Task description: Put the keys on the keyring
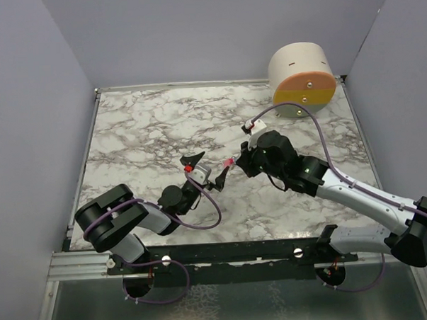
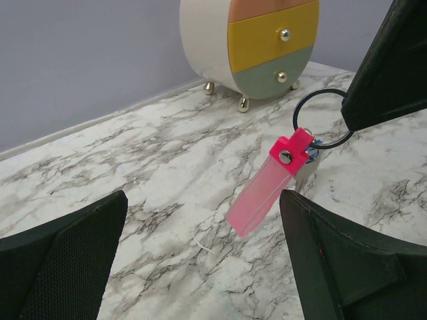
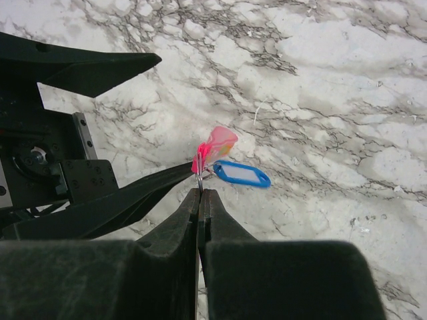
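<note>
Right gripper (image 3: 201, 192): keyring (image 2: 264, 193) lengthwise downward, aslant

One keyring (image 2: 265, 190), one blue key (image 3: 240, 175) — one drawer box (image 1: 302, 74).

Bright, even light; soft shadows
</note>
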